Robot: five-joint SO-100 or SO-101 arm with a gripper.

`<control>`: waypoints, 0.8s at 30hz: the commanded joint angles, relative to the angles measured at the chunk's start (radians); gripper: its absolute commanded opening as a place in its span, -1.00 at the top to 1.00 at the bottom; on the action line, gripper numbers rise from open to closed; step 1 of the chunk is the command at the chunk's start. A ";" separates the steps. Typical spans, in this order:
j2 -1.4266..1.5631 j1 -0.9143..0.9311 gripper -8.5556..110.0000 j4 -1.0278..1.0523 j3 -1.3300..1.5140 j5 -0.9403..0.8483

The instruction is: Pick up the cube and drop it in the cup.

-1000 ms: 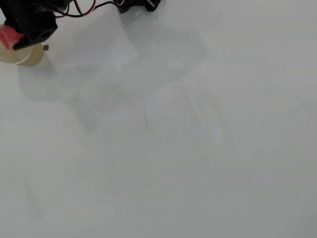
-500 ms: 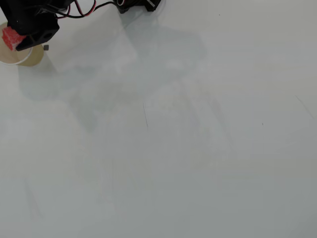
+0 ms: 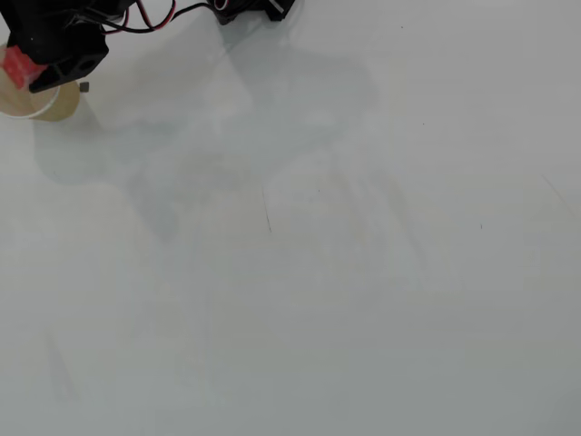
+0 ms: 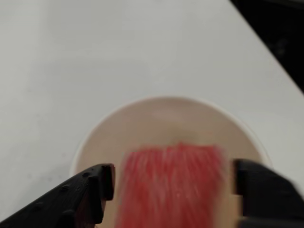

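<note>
Wrist view: the gripper [image 4: 173, 183] hung directly above the mouth of the cup [image 4: 156, 118], its two black fingers [image 4: 90, 190] spread wider than the cube [image 4: 171, 185]. Narrow gaps showed on both sides of the cube, so the jaws stood open and did not grip it. The cube appeared as a vertically smeared red blur between the fingertips, over the cup's pale interior. Overhead view: the cup [image 3: 50, 104] stood at the far left corner of the white table [image 3: 318, 272], partly covered by the gripper [image 3: 27, 77], with the cube [image 3: 15, 65] at its left edge.
</note>
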 commanded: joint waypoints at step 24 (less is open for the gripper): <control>0.009 -0.018 0.24 -0.018 -0.156 -0.011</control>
